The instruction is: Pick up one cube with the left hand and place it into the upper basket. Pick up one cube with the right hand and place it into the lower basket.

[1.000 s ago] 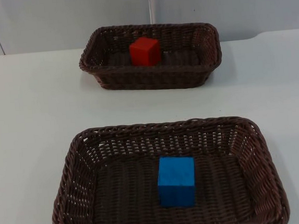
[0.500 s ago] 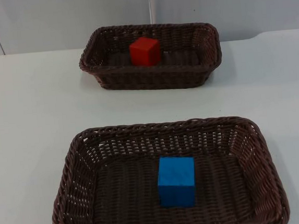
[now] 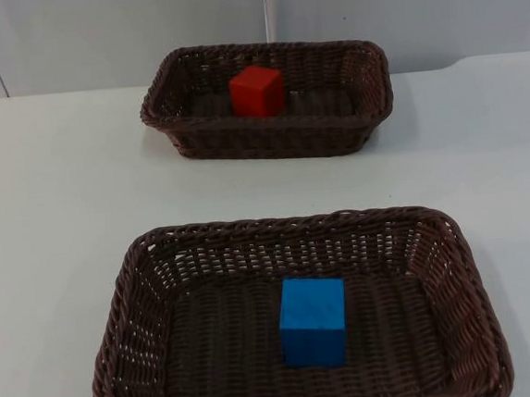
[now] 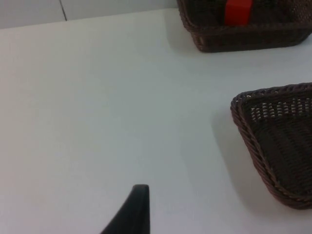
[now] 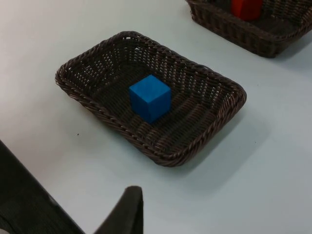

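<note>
- The red cube [image 3: 256,90] is seen lying inside the upper basket [image 3: 270,135], left of its middle, and the blue cube [image 3: 313,321] on the floor of the lower basket [image 3: 286,229], a little right of centre.
- Both placements are judged done; the step in hand appears to be the end of the task, with both arms drawn back and waiting.
- The left gripper [image 4: 131,212] is held above bare table [image 3: 51,199], well to the side of both baskets; one dark fingertip is seen, so whether the fingers are released or clenched cannot be told. Nothing is seen held by it.
- The right gripper [image 5: 124,212] is held high over the table, near the lower basket's corner, with the blue cube in plain sight; again the state of its fingers cannot be told, and nothing is seen held.
- No further grasp seems called for; at most, a return of both arms to rest would be needed.
- A grey wall [image 3: 120,30] stands behind the upper basket. Nothing is seen standing between the baskets.
</note>
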Controlling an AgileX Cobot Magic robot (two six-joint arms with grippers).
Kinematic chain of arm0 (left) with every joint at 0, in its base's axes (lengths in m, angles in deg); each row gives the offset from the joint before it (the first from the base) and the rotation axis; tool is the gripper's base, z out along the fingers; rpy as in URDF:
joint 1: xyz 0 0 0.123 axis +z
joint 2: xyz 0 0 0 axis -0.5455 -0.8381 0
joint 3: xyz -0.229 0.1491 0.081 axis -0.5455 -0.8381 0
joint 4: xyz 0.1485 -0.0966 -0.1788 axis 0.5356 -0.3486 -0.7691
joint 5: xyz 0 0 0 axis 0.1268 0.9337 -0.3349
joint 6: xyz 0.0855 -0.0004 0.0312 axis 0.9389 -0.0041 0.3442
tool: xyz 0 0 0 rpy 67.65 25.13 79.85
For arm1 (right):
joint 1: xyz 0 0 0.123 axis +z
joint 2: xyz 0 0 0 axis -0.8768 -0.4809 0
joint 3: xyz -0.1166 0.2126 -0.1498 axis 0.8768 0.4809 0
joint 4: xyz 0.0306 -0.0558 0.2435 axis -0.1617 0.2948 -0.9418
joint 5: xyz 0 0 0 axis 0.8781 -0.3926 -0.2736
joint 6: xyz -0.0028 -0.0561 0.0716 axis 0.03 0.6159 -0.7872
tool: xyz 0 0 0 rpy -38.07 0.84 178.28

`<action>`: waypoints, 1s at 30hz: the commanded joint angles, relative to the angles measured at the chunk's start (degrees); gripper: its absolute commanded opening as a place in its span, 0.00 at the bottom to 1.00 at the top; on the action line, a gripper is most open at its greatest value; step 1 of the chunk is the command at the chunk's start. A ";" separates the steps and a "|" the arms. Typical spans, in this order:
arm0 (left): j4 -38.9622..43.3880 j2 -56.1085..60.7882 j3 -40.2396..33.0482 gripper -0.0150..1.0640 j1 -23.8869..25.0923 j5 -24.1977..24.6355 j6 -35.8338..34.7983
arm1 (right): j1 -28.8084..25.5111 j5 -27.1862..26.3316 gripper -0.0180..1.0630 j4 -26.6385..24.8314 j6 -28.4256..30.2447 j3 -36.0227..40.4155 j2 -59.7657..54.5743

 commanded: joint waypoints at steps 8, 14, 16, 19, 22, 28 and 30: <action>0.23 0.11 -0.18 0.99 10.55 0.07 0.09 | -0.03 -0.74 0.99 -0.36 0.39 0.08 0.13; 0.23 0.11 -0.18 0.99 14.63 0.07 0.09 | -0.03 -0.74 0.99 -0.36 0.39 0.08 0.13; 0.23 0.11 -0.18 0.99 15.02 0.07 0.09 | -0.03 -0.74 0.99 -0.36 0.39 0.08 0.13; 0.23 0.11 -0.18 0.99 15.02 0.07 0.09 | -0.03 -0.74 0.99 -0.36 0.39 0.08 0.13; 0.23 0.11 -0.18 0.99 15.02 0.07 0.09 | -0.03 -0.74 0.99 -0.36 0.12 0.08 0.13; 0.23 0.11 -0.18 0.99 15.02 0.07 0.09 | -0.03 -0.74 0.99 -0.36 0.12 0.08 0.13; 0.23 0.11 -0.18 0.99 15.02 0.07 0.09 | -0.03 -0.74 0.99 -0.36 0.12 0.08 0.13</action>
